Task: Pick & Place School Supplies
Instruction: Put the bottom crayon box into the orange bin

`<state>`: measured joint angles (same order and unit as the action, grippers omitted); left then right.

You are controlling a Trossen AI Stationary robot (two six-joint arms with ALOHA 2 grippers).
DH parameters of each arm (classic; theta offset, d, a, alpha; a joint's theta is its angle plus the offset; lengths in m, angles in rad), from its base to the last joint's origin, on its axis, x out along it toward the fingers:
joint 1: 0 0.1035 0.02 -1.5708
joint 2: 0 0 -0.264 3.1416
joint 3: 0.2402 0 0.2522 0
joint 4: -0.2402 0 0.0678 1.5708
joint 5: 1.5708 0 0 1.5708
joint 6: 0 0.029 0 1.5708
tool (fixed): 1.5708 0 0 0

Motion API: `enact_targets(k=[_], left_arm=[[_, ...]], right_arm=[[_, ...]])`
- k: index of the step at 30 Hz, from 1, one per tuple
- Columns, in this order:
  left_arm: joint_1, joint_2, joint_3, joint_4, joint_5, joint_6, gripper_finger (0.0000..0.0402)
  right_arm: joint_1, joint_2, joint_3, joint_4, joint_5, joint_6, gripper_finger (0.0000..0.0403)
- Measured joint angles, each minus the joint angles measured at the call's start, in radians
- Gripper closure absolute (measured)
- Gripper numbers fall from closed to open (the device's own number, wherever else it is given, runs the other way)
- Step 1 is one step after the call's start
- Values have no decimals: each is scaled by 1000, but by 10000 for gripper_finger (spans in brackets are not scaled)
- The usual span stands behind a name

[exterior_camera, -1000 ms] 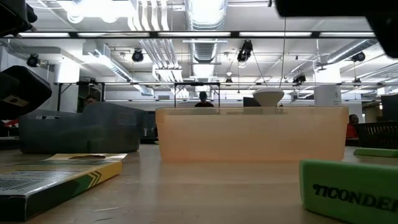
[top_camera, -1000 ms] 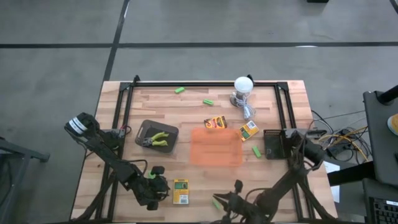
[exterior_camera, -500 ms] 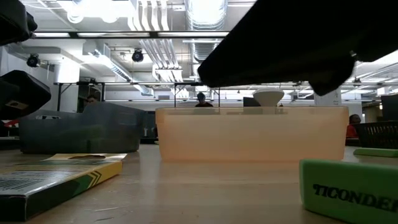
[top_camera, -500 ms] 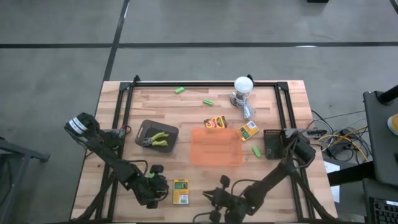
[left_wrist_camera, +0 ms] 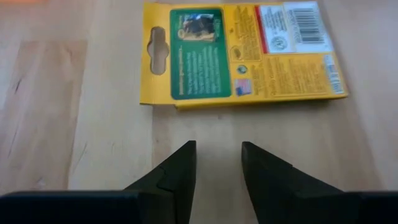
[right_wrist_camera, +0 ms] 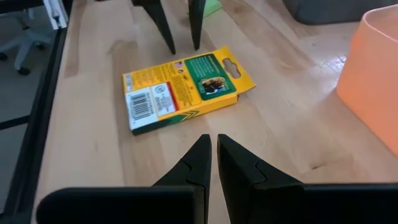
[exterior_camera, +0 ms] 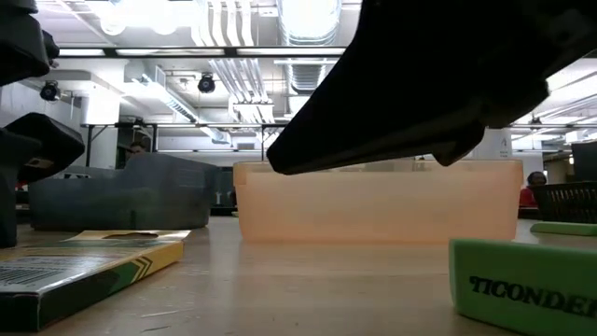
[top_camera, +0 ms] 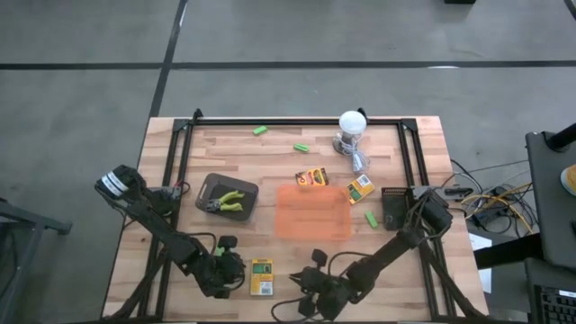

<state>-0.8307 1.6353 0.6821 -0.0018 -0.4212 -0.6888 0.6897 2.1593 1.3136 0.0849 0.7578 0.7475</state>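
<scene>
A yellow-and-green crayon box (top_camera: 261, 277) lies flat near the table's near edge, also seen as the crayon box (left_wrist_camera: 239, 53) and the crayon box (right_wrist_camera: 183, 87). My left gripper (top_camera: 238, 272) is open and sits low just left of it, its fingertips (left_wrist_camera: 217, 155) short of the box. My right gripper (top_camera: 301, 288) (right_wrist_camera: 213, 146) is shut, right of the box and pointing at it. A green eraser (exterior_camera: 522, 289) lies on the wood under my right arm. More crayon boxes (top_camera: 312, 178), (top_camera: 360, 188) and green pieces (top_camera: 260, 130), (top_camera: 301, 148), (top_camera: 370, 219) lie farther off.
The orange tray (top_camera: 312, 212) stands mid-table. A grey tray (top_camera: 243, 191) holds yellow-green pliers (top_camera: 229, 200). A white lamp (top_camera: 353, 124) stands at the far edge and a black basket (top_camera: 396, 209) on the right. A black frame (top_camera: 297, 121) rims the table.
My right arm has swung along the near edge toward the table's left, bringing its gripper close to the crayon box and over the green eraser. In the low view the arm has come in from above and now fills the upper right.
</scene>
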Motion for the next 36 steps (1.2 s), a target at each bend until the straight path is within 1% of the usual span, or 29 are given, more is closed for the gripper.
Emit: enact_targets(k=[8,15,20,23,28,32,36], left_arm=[[0,65,3,115,-19,7,268],[12,86,21,151,-22,16,268],[40,87,45,151,-3,74,268],[63,87,54,154,0,98,268],[95,87,57,157,5,101,268],[109,87,57,158,29,102,268],[111,87,57,159,42,102,268]], right_arm=[[-7,0,0,-1,-1,1,376],[-9,0,-1,-4,-10,1,376],[-16,0,-1,-37,-120,5,376],[-23,0,-1,-68,-162,5,376],[-42,0,-1,-79,-229,20,376],[-64,0,-1,-82,-285,23,376],[-94,0,-1,-89,-362,68,376]])
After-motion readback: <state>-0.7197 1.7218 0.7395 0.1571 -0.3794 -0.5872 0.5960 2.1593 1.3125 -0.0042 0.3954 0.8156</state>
